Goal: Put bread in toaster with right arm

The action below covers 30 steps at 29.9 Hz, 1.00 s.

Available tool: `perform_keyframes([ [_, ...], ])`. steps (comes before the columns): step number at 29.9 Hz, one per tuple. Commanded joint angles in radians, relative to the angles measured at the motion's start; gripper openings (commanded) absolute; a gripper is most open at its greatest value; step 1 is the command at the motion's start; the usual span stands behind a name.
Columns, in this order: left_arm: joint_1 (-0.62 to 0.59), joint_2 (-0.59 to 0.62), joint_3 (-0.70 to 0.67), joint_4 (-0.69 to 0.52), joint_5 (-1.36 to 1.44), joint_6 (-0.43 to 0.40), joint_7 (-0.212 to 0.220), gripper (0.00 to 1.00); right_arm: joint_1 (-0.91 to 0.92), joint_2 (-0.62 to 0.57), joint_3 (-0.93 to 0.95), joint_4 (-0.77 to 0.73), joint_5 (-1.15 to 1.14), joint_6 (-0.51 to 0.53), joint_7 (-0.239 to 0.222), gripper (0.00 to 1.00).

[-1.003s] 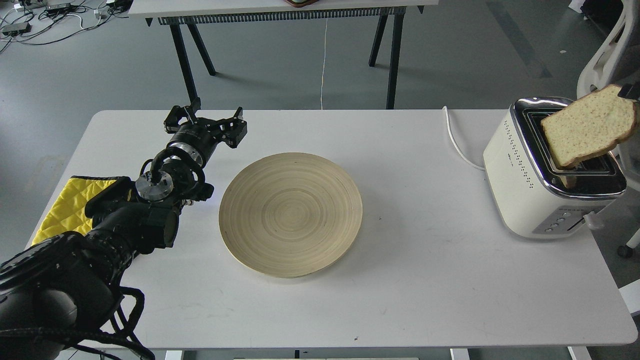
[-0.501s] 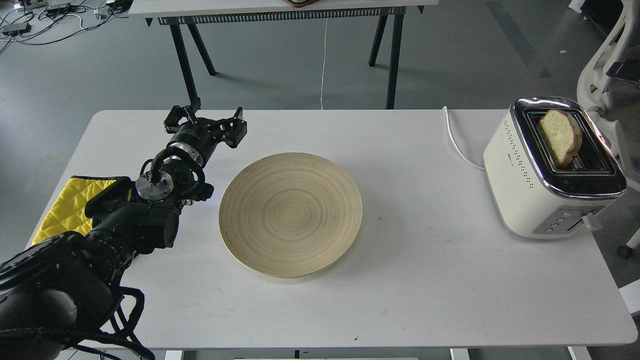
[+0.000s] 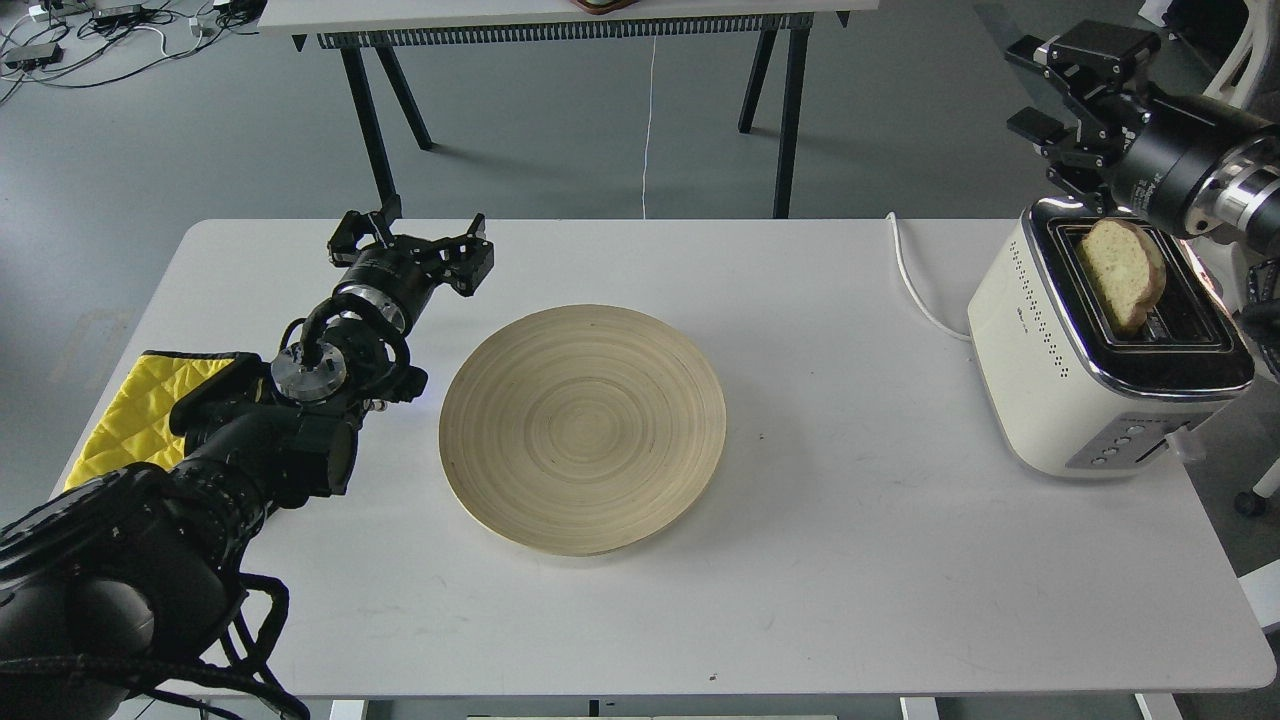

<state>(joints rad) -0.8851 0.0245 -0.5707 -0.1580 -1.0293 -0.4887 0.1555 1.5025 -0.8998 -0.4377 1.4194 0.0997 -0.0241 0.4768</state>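
The bread (image 3: 1121, 272) stands upright in a slot of the cream-white toaster (image 3: 1060, 370) at the table's right edge, its rounded top sticking out above the chrome top. My right gripper (image 3: 1052, 112) hangs just above and behind the toaster's far end, open and empty, clear of the bread. My left gripper (image 3: 412, 245) rests over the table's left side, open and empty, next to the far left rim of the wooden plate (image 3: 582, 430).
The round wooden plate lies empty mid-table. A yellow cloth (image 3: 130, 410) lies at the left edge under my left arm. The toaster's white cord (image 3: 912, 280) runs off the table's back. A black-legged table (image 3: 560, 20) stands behind; a white chair (image 3: 1225, 90) stands at the right.
A second ago the bread was held tilted over the toaster; then it dropped into the slot. My right gripper has let go and now shows open above the toaster. The left arm has not moved.
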Motion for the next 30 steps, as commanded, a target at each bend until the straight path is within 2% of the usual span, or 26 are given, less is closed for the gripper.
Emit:
perform_keyframes([
  [1, 0.0, 0.0, 0.0, 0.0, 0.0, 0.0, -0.001, 1.0, -0.154, 0.125, 0.123, -0.083, 0.121, 0.099, 0.012, 0.68],
  [6, 0.0, 0.0, 0.0, 0.0, 0.0, 0.0, -0.001, 1.0, -0.289, 0.261, 0.226, -0.25, 0.228, 0.341, 0.012, 0.68],
  [10, 0.0, 0.0, 0.0, 0.0, 0.0, 0.0, 0.001, 1.0, -0.395, 0.347, 0.327, -0.384, 0.308, 0.51, 0.012, 0.8],
  [12, 0.0, 0.0, 0.0, 0.0, 0.0, 0.0, -0.001, 1.0, -0.438, 0.367, 0.365, -0.436, 0.319, 0.513, 0.012, 0.96],
  [13, 0.0, 0.0, 0.0, 0.0, 0.0, 0.0, -0.001, 1.0, -0.452, 0.383, 0.378, -0.454, 0.319, 0.513, 0.012, 0.98],
  [20, 0.0, 0.0, 0.0, 0.0, 0.0, 0.0, -0.001, 1.0, -0.518, 0.449, 0.393, -0.551, 0.319, 0.513, 0.012, 0.99],
  [30, 0.0, 0.0, 0.0, 0.0, 0.0, 0.0, 0.001, 1.0, -0.528, 0.455, 0.393, -0.553, 0.318, 0.513, 0.012, 0.99],
])
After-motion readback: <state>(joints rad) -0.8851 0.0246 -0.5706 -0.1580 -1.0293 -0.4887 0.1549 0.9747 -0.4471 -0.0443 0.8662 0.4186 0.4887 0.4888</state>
